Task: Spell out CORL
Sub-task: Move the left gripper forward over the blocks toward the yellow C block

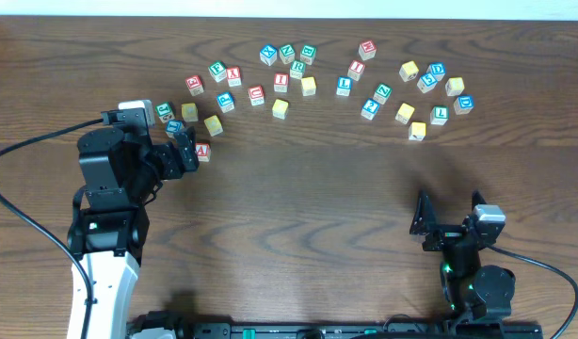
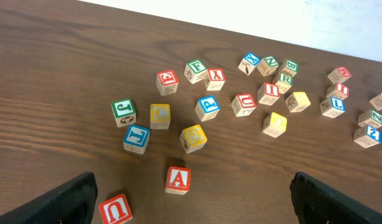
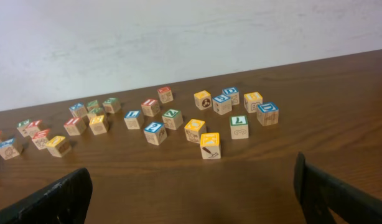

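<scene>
Small wooden letter cubes lie scattered along the far half of the table. Two yellow-topped cubes (image 2: 160, 116) (image 2: 193, 138) sit just ahead of my left gripper (image 2: 194, 208), which is open and empty. From overhead these yellow cubes (image 1: 189, 112) (image 1: 214, 124) lie just beyond the left gripper (image 1: 187, 151). A green R cube (image 1: 297, 69) (image 2: 283, 78) and a blue L cube (image 1: 344, 86) (image 2: 333, 106) lie further right in the scatter. My right gripper (image 1: 449, 215) (image 3: 191, 193) hangs open and empty over bare wood, well short of the cubes.
Red A (image 2: 178, 180) and red U (image 2: 115, 209) cubes lie closest to the left fingers. A blue-faced cube (image 2: 136, 137) and a green J cube (image 2: 124, 112) stand beside the yellow ones. Another cluster, including a yellow hammer-picture cube (image 3: 210, 145), lies ahead of the right gripper.
</scene>
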{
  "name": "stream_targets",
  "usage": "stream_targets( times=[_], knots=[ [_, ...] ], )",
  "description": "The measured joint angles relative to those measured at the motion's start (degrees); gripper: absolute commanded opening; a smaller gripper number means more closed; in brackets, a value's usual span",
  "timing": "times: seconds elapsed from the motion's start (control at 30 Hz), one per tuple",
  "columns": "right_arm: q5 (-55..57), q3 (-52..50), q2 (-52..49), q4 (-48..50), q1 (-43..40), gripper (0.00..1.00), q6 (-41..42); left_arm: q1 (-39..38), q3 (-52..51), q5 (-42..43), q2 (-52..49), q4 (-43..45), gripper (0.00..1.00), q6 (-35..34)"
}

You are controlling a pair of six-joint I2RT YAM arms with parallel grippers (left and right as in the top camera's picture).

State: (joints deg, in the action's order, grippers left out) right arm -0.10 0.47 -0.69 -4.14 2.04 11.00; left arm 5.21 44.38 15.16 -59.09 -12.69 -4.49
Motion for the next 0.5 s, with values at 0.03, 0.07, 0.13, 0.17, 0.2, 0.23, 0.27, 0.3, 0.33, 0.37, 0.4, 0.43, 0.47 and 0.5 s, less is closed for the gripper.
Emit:
stream_targets(
  times=[0.03,0.07,0.13,0.17,0.2,0.23,0.27,0.3,0.33,0.37,0.4,0.43,0.47,0.5],
  knots=[
    [0.0,0.0,0.0,0.0,0.0,0.99,0.0,0.0,0.0,0.0,0.0,0.0,0.97,0.0],
    [0.0,0.0,0.0,0.0,0.0,0.99,0.0,0.0,0.0,0.0,0.0,0.1,0.97,0.0],
    [0.0,0.0,0.0,0.0,0.0,0.99,0.0,0.0,0.0,0.4,0.0,0.5,0.98,0.0],
    [0.0,0.0,0.0,0.0,0.0,0.99,0.0,0.0,0.0,0.7,0.0,0.8,0.98,0.0],
    [0.0,0.0,0.0,0.0,0.0,0.99,0.0,0.0,0.0,0.9,0.0,1.1,0.98,0.0],
    [0.0,0.0,0.0,0.0,0.0,0.99,0.0,0.0,0.0,1.1,0.0,1.2,0.97,0.0],
    [0.0,0.0,0.0,0.0,0.0,0.99,0.0,0.0,0.0,1.2,0.0,1.3,0.98,0.0],
    [0.0,0.0,0.0,0.0,0.0,0.99,0.0,0.0,0.0,1.3,0.0,1.4,0.98,0.0],
    [0.0,0.0,0.0,0.0,0.0,0.99,0.0,0.0,0.0,1.3,0.0,1.7,0.98,0.0],
    [0.0,0.0,0.0,0.0,0.0,0.99,0.0,0.0,0.0,1.3,0.0,2.1,0.98,0.0],
    [0.0,0.0,0.0,0.0,0.0,0.99,0.0,0.0,0.0,1.3,0.0,2.5,0.98,0.0],
    [0.0,0.0,0.0,0.0,0.0,0.99,0.0,0.0,0.0,1.3,0.0,3.0,0.98,0.0],
    [0.0,0.0,0.0,0.0,0.0,0.99,0.0,0.0,0.0,1.3,0.0,3.8,0.97,0.0],
    [0.0,0.0,0.0,0.0,0.0,0.99,0.0,0.0,0.0,1.3,-0.1,4.9,0.98,0.0]
  ],
)
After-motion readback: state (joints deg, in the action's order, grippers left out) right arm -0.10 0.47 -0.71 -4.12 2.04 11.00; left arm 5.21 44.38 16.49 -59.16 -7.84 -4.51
